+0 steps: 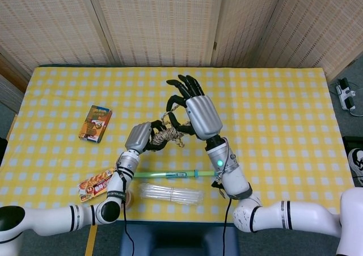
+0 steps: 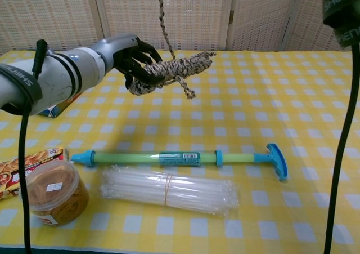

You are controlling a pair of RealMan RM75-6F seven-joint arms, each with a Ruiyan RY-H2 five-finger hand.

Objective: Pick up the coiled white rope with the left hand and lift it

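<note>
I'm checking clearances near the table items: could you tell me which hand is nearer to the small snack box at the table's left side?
Left. The left hand, gripping the rope, is just right of the snack box; the right hand is raised farther right, beyond the rope.

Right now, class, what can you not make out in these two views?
- Right hand: chest view, cut off by top edge; the rope strand runs up out of frame.
- Whether it pinches that strand: head view, hidden under the hand's back.
- Tub: head view, left arm covers it.
- Box print: too small.
</note>
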